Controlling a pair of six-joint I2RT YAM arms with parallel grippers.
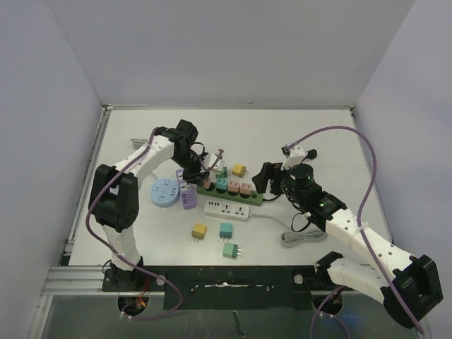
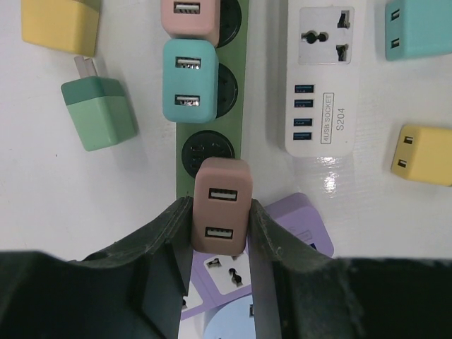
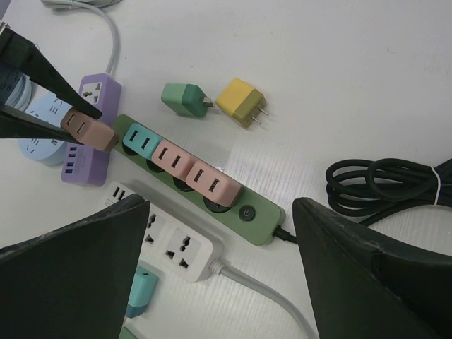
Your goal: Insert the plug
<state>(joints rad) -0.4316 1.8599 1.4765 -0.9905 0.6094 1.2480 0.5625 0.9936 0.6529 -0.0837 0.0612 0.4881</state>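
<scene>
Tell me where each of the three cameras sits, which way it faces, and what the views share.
Top external: above and behind the robot, looking down at the table; the left gripper and right gripper both show.
Left wrist: on the left arm, looking down at the green strip; its fingers clamp the brown plug.
Right wrist: on the right arm, looking down at the same strip; its open fingers frame the view.
Shared: both wrist views show the brown plug.

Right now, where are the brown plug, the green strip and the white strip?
brown plug [image 2: 221, 205], left wrist view, USB face.
green strip [image 3: 263, 224], right wrist view, end by switch.
white strip [image 2: 330, 123], left wrist view, printed label.
</scene>
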